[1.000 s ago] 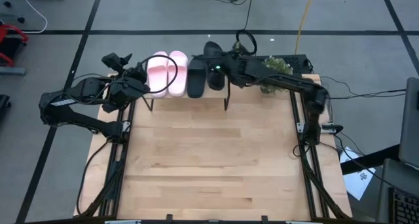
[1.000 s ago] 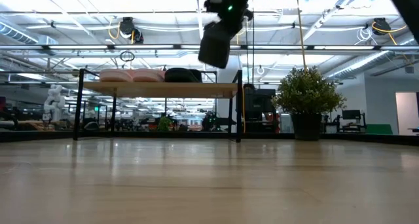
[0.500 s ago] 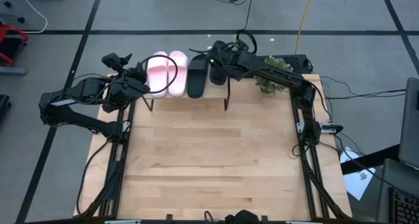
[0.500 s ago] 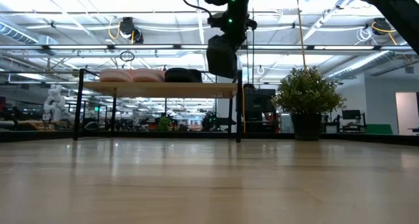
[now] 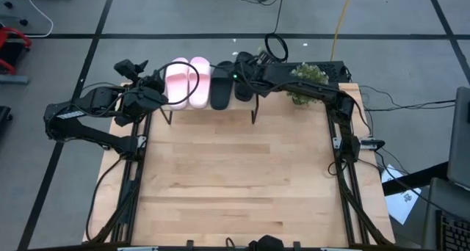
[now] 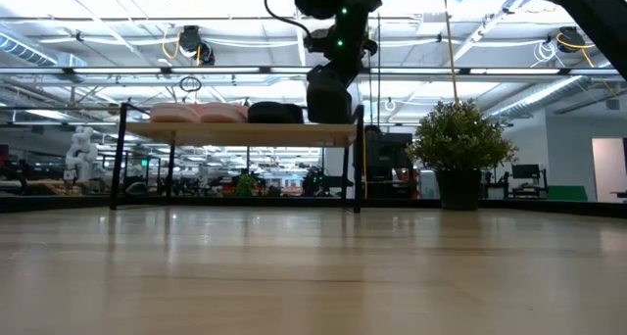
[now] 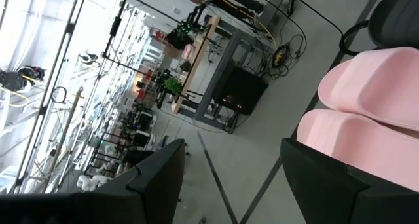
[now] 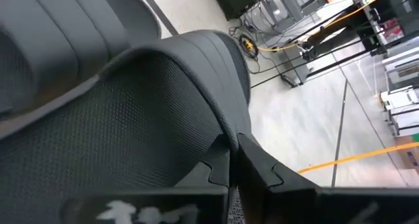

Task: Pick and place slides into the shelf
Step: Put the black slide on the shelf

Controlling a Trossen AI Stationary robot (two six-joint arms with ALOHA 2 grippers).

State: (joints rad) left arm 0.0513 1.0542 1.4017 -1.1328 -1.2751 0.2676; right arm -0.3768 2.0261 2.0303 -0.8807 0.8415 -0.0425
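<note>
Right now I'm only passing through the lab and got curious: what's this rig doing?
The robot is putting slides on a low shelf at the table's far edge. The pink pair and one black slide already lie on top. The right gripper, shut on the second black slide, holds it at the shelf's right end beside the first; I can't tell whether it is down yet. The left gripper waits open by the pink pair, holding nothing.

fourth black slide (image 5: pixel 243 86) largely hidden under right pincer (image 5: pixel 241 75)
</note>
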